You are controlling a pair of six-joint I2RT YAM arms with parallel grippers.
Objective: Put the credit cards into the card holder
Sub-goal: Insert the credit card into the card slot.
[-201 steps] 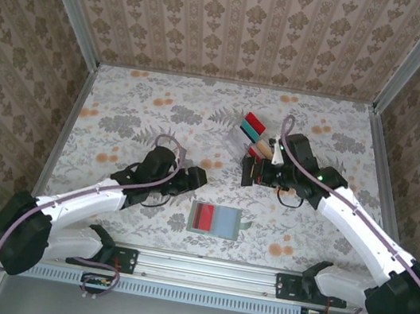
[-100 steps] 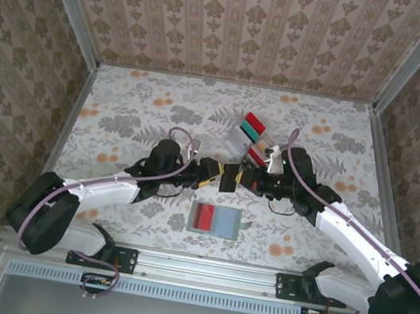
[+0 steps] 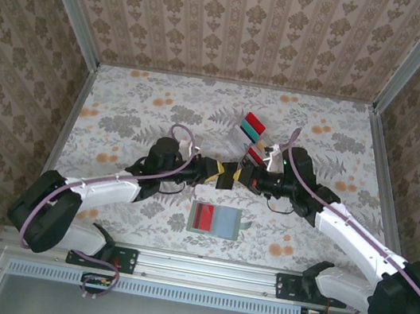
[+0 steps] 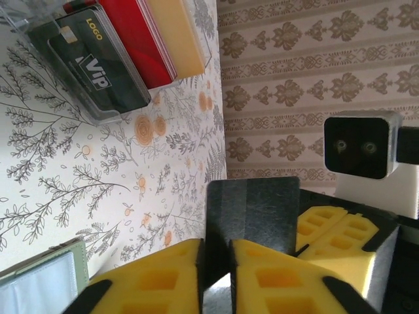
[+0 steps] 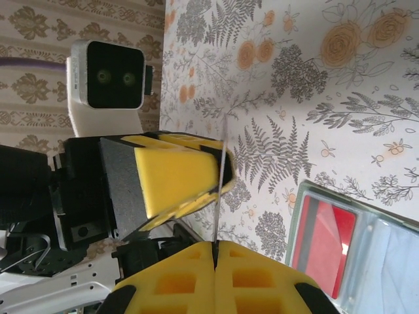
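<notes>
A black credit card (image 3: 231, 175) hangs above the table between both arms. My right gripper (image 5: 215, 248) is shut on one end of it, and the card (image 5: 220, 222) shows edge-on there. My left gripper (image 4: 216, 252) faces it, its yellow pads closing on the other end of the black card (image 4: 262, 209). The card holder (image 3: 217, 219), a grey-green wallet, lies open in front of both grippers with a red card (image 3: 203, 217) in its left pocket. The holder's edge (image 5: 296, 226) also shows beside the right fingers.
A clear slotted rack (image 3: 249, 135) behind the grippers holds several cards: a black VIP card (image 4: 98, 72), a red one (image 4: 144, 39) and a beige one (image 4: 177, 33). Aluminium rails and patterned walls bound the floral table (image 3: 135, 120).
The left arm swung right and the right gripper came left with the black card until they met. The left jaws are now closing onto the card.
</notes>
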